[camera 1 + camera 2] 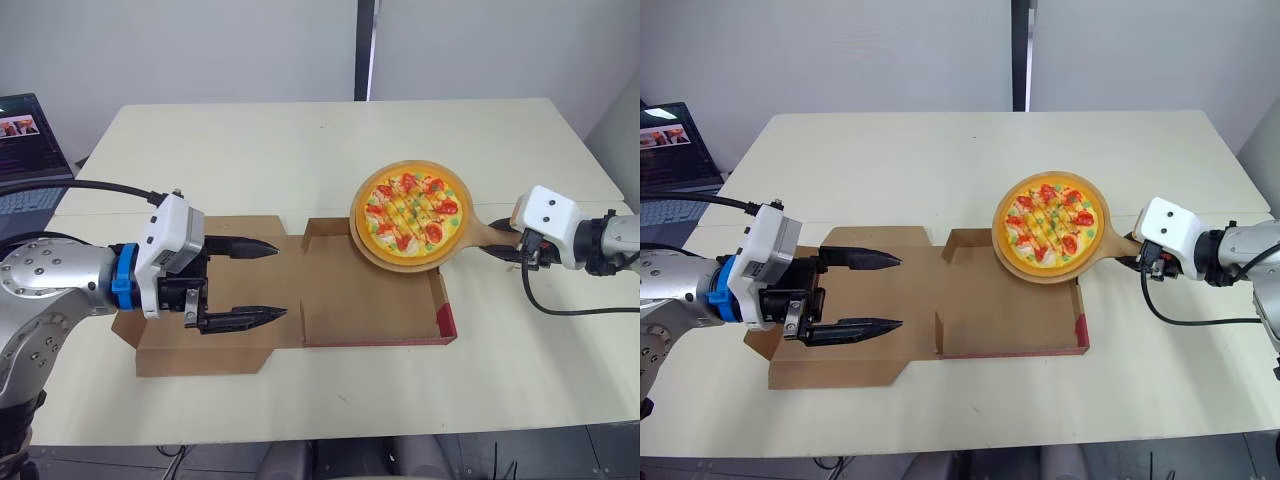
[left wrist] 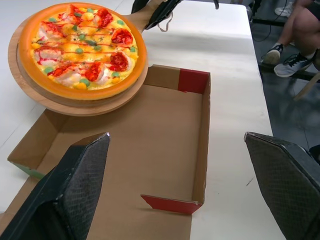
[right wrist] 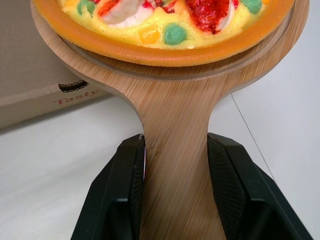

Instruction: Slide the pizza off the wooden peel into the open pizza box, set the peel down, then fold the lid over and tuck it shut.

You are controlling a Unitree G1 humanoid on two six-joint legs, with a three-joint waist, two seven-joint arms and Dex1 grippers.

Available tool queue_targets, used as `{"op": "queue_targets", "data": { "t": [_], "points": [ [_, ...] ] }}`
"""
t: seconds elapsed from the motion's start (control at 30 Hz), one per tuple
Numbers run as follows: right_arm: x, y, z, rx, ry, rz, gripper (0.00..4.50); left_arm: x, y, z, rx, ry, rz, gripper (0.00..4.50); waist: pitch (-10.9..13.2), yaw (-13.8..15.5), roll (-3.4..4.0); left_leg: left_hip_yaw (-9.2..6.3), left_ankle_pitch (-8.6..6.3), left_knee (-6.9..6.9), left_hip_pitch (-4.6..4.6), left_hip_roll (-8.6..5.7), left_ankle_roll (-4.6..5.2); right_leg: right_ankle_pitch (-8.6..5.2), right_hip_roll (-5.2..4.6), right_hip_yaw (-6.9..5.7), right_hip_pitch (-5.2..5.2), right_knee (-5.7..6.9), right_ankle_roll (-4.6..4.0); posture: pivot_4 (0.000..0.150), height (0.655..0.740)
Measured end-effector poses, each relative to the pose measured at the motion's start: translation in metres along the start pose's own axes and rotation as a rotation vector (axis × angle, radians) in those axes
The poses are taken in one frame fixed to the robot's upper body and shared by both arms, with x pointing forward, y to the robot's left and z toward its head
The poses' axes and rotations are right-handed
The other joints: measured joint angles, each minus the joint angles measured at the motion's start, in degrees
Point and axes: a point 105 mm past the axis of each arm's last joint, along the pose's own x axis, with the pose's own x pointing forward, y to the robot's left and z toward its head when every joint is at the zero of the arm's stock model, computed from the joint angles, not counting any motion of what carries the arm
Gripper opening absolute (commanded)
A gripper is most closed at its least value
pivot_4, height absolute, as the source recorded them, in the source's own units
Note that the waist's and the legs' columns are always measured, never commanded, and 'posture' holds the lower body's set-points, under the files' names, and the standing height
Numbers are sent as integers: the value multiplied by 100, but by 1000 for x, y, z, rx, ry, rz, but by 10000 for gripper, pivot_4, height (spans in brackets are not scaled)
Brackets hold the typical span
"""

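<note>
A round toy pizza [image 1: 412, 210] with a glossy orange crust, yellow cheese, red slices and green dots lies on a pale, straight-grained wooden peel [image 1: 478, 234] with a round head and a short flat handle. The pizza sits wholly on the peel's head. In the head view the head overlaps the upper right corner of the open pizza box [image 1: 372, 318], right of centre in the frame; whether it rests on the box wall I cannot tell. The box is matt brown cardboard, a shallow square tray with low folded walls that show red in places. Its flat lid [image 1: 215, 352] is spread open on the table at lower left of centre, with notched corner flaps.

Everything stands on a smooth cream rectangular table [image 1: 300, 150] before a plain light grey wall [image 1: 200, 50]. A dark open laptop [image 1: 25, 140] sits at the upper left edge of the frame. The left wrist view shows a person's legs and sneakers [image 2: 295, 55] beyond the table on a grey floor.

The left gripper [image 1: 280, 281] reaches in level from the left, its textured black fingers [image 1: 245, 247] spread wide apart over the lid, tips pointing towards the tray, holding nothing. The right gripper [image 3: 175, 137] comes in from the right edge, clenched on the peel's handle, one finger on each side edge.
</note>
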Motion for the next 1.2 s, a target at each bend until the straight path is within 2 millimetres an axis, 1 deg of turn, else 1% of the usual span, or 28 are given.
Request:
{"op": "queue_targets", "data": {
  "t": [0.33, 0.43, 0.53, 0.87, 1.1, 1.2],
  "points": [
    [-1, -4, 4, -52, -6, -18, 15865, 1, 1, 2, 4, 2, -3, 45000, 0, -1, 0, 4, 0, 0, 0, 1, 0, 1, 0, 2, -2, 1, 0, 1500, 7400],
    [-3, -9, 6, -66, -8, -35, 15865, 1, 1, 3, 6, 1, -4, 45000, 0, -1, 0, 7, 0, 1, 0, 0, 0, 1, 0, 4, -2, 2, 0, 1500, 7400],
    [-4, -14, 6, -68, -3, -53, 15865, 3, 1, 2, 4, 2, -9, 45000, 0, -2, 0, 7, 0, 1, 0, 1, 0, 2, 0, 4, -2, 2, -1, 1500, 7400],
    [-5, -19, 6, -95, -6, -72, 15865, 3, 1, 3, 7, 2, -11, 45000, 0, -2, 0, 13, 0, 2, 0, 1, 0, 3, 0, 8, -6, 5, -2, 1500, 7400],
    [-14, -43, 2, -112, 11, -173, 15865, 5, 1, 2, 8, 2, -15, 45000, 0, -5, 0, 19, 0, 3, 1, 1, 0, 5, 0, 12, -7, 5, -2, 1500, 7400],
    [-27, -55, -1, -100, 22, -225, 15865, 6, 1, 2, 14, -6, -16, 45000, 0, -3, 0, 20, 0, 2, 0, 1, 0, 5, 0, 13, -8, 5, -2, 1500, 7400]
  ]
}}
